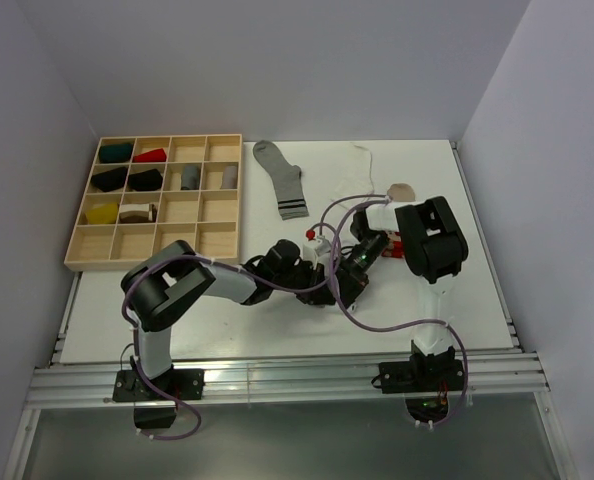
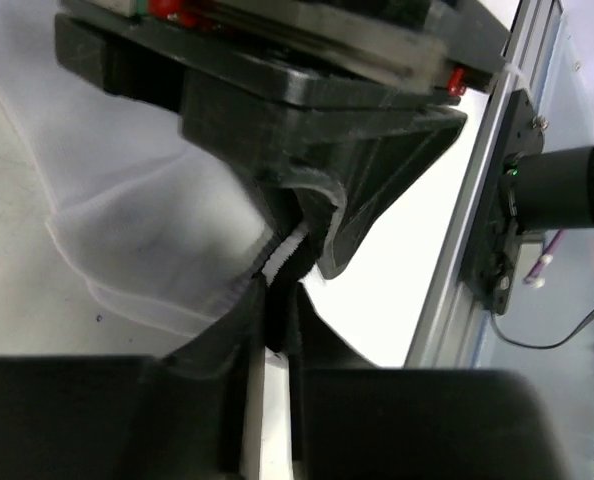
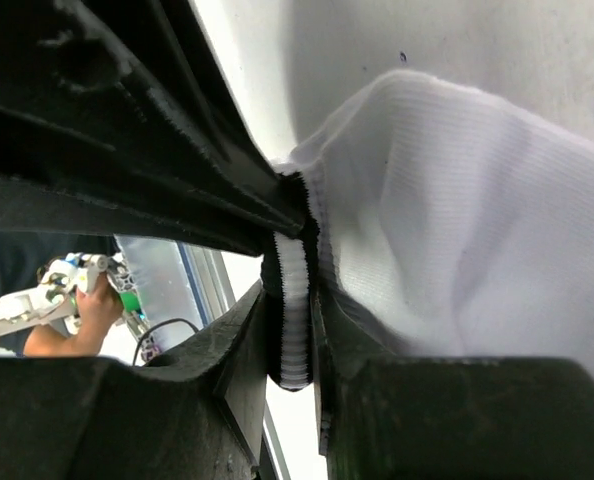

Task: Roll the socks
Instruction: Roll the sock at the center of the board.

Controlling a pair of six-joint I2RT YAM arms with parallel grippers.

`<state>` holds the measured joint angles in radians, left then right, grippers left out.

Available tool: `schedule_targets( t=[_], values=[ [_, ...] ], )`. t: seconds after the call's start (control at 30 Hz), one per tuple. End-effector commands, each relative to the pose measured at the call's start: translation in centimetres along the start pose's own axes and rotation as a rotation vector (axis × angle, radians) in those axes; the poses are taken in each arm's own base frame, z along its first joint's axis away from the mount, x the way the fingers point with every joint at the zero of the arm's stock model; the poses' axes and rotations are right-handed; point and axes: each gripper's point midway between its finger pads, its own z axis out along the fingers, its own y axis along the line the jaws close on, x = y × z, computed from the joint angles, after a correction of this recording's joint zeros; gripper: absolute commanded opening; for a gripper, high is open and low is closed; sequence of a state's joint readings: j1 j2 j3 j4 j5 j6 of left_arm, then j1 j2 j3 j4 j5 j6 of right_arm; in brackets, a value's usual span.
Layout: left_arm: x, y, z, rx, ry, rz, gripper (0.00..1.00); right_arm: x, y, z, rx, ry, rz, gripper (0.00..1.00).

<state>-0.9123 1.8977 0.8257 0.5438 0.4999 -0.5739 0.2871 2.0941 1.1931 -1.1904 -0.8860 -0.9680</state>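
Observation:
The long white sock lies on the table, running from the back toward the arms. Its ribbed, black-striped cuff is in both grippers, which meet mid-table. My left gripper is shut on the cuff edge, with the sock's fabric spreading to the left. My right gripper is opening around the same cuff, right against the left gripper's fingers. In the top view my right gripper faces the left one. The beige sock lies by the right arm, its red-patterned end mostly hidden.
A grey sock with black stripes lies at the back centre. A wooden compartment tray at the left holds several rolled socks. The table's metal front rail runs along the near edge and shows in the left wrist view.

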Motion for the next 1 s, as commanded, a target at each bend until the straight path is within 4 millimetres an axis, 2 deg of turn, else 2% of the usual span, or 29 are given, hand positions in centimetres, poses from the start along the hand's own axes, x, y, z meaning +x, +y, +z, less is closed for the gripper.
schedule_targets(
  t=[0.0, 0.07, 0.17, 0.27, 0.47, 0.87, 0.97],
  values=[
    [1.5, 0.0, 0.4, -0.015, 0.072, -0.060, 0.06, -0.7, -2.5, -1.0, 0.145, -0.006, -0.096, 0.27],
    [2.0, 0.5, 0.3, -0.054, 0.091, -0.105, 0.00, -1.0, -2.7, -1.4, 0.175, -0.015, -0.110, 0.36],
    [2.8, 0.8, 0.1, -0.084, 0.126, -0.174, 0.00, -1.5, -2.7, -2.0, 0.222, -0.036, -0.130, 0.47],
    [3.3, 1.0, 0.0, -0.111, 0.152, -0.233, 0.01, -1.9, -2.5, -2.5, 0.254, -0.058, -0.144, 0.54],
    [3.4, 0.7, -0.3, -0.135, 0.166, -0.345, 0.00, -2.4, -1.9, -3.9, 0.305, -0.105, -0.165, 0.55],
    [4.4, 1.5, -0.8, -0.139, 0.220, -0.533, 0.00, -3.1, -1.3, -7.0, 0.394, -0.226, -0.189, 0.56],
    [4.5, 1.8, -1.3, -0.130, 0.220, -0.604, 0.00, -3.7, -0.8, -8.6, 0.471, -0.279, -0.251, 0.55]
  ],
)
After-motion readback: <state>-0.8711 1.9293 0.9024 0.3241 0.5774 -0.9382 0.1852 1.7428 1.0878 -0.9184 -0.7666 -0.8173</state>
